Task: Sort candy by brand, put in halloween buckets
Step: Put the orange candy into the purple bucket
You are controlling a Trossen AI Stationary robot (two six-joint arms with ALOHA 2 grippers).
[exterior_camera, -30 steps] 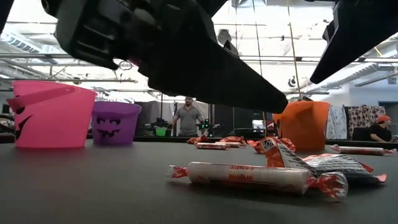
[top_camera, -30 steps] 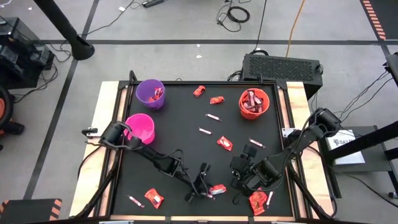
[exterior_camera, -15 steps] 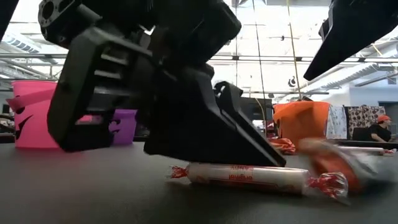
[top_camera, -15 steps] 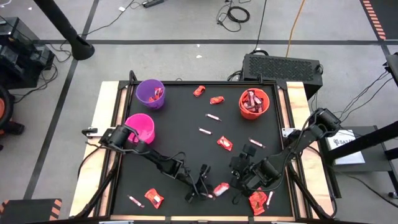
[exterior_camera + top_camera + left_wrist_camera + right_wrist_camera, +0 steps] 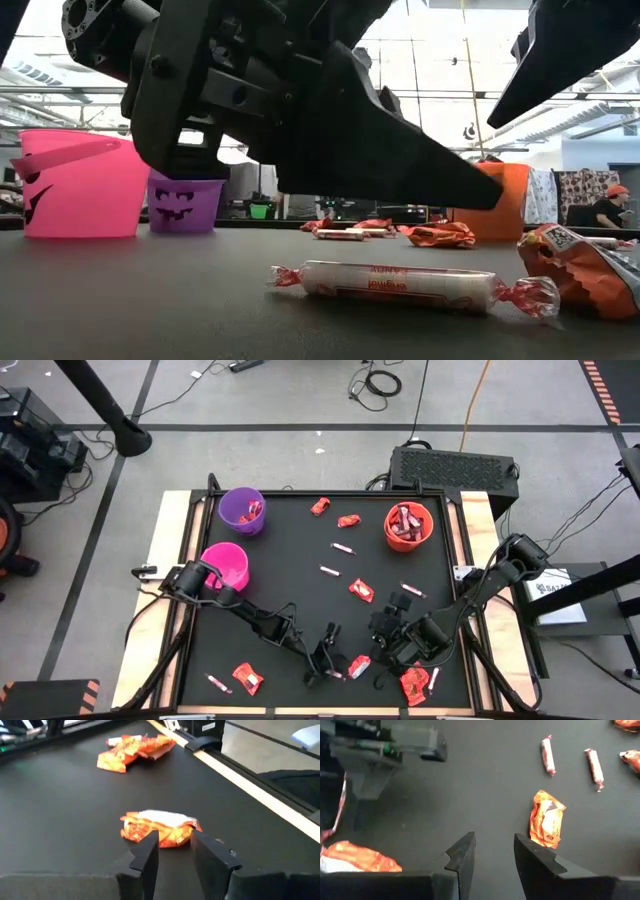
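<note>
Candy stick lengthwise across low view

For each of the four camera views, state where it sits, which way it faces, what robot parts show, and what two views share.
High: overhead, straight down; both arms, table.
Low: table height, level toward pink bucket; arms loom above.
Left wrist: past left gripper at orange-red packet.
Right wrist: past right gripper; another packet.
Shared: left wrist's packet in high.
</note>
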